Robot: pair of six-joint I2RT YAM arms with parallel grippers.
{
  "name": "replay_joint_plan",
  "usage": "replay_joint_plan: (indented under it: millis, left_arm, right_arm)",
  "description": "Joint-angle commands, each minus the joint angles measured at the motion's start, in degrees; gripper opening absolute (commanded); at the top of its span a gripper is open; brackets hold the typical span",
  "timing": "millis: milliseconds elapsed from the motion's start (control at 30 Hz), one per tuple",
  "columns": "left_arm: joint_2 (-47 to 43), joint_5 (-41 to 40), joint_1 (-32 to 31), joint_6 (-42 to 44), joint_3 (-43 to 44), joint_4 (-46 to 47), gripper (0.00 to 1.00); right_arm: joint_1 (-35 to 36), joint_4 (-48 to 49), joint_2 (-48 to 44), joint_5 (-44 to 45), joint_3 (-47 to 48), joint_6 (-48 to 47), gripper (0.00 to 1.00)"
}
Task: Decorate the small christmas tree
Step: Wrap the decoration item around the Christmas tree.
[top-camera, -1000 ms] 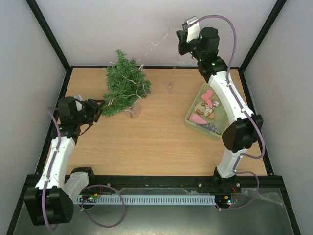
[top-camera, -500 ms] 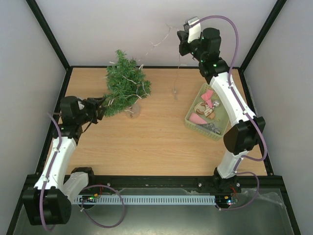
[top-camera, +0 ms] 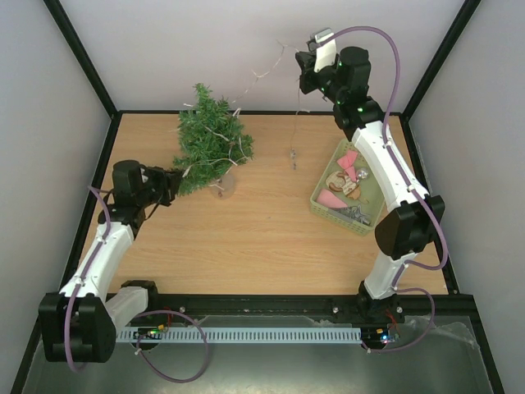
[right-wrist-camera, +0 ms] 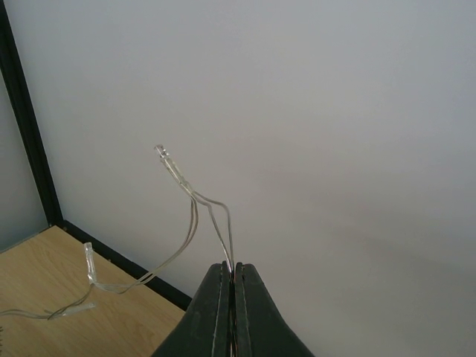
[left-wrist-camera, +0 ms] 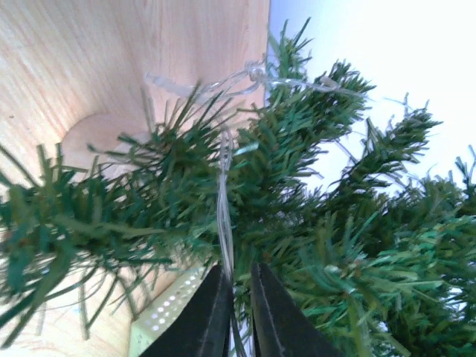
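The small christmas tree (top-camera: 209, 144) leans over at the back left of the table, on its pale base (top-camera: 224, 183). A clear light string (top-camera: 261, 74) runs from its branches up to my right gripper (top-camera: 301, 66), which is held high by the back wall and shut on the string (right-wrist-camera: 195, 216). One strand end (top-camera: 293, 156) hangs down below it. My left gripper (top-camera: 174, 182) is at the tree's lower branches. In the left wrist view my left gripper (left-wrist-camera: 238, 275) has its jaws nearly together with the string (left-wrist-camera: 223, 186) between them, among green needles (left-wrist-camera: 312, 186).
A pale green perforated basket (top-camera: 324, 205) with pink and other ornaments stands at the right, beside my right arm. Its corner shows in the left wrist view (left-wrist-camera: 160, 312). Black frame posts and grey walls enclose the table.
My left gripper has moved right, into the tree's lower branches, and its jaws have narrowed. My right gripper stays high; the hanging strand has swung slightly.
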Motion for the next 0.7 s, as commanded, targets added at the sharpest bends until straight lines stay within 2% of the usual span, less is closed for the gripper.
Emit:
replay_joint_plan:
  millis: [0,233,433,667]
  left_arm:
    - [0.61,-2.89,-0.08,0.52,-0.54,5.88,0.03]
    - [0.24,-4.94,0.01,5.7,-0.35,12.04,0.02]
    - [0.01,-8.75,-0.01,10.86,1.77,10.1,0.02]
    - [0.33,-10.61,0.01,12.05,2.34,7.43,0.02]
  right_arm:
    - [-0.15,3.81,0.63,-1.26,3.05,1.09,0.02]
    - [-0.25,7.12,3.88,-0.51,7.25,0.73,0.02]
    - [-0.24,9.97,5.28,-0.14,7.59,-0.09,0.02]
    - [-0.25,12.89,6.44,-0.87,6.88,0.78,0.02]
